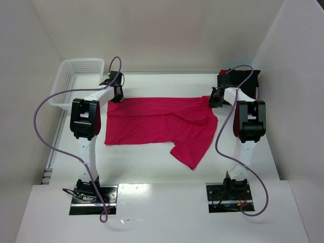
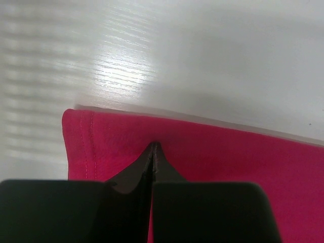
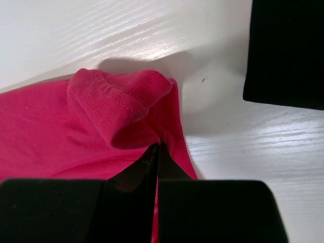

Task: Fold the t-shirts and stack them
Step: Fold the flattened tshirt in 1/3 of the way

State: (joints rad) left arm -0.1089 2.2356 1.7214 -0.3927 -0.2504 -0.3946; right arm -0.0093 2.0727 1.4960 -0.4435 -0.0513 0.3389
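While the red t-shirt (image 1: 152, 121) lies spread on the counter (image 1: 152, 169), left gripper (image 2: 154, 146) and right gripper (image 3: 158, 146) each clamp its far edge; fold 1 seems in hand, calling for that edge drawn evenly nearward.

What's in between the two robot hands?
The red t-shirt stretches from the left gripper to the right gripper, each shut on its far edge; the top view shows it.

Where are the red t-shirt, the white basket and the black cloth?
red t-shirt (image 1: 152, 121): top external view, middle of its body.
white basket (image 1: 83, 61): top external view, its far rim.
black cloth (image 3: 286, 50): right wrist view, middle of its visible part.
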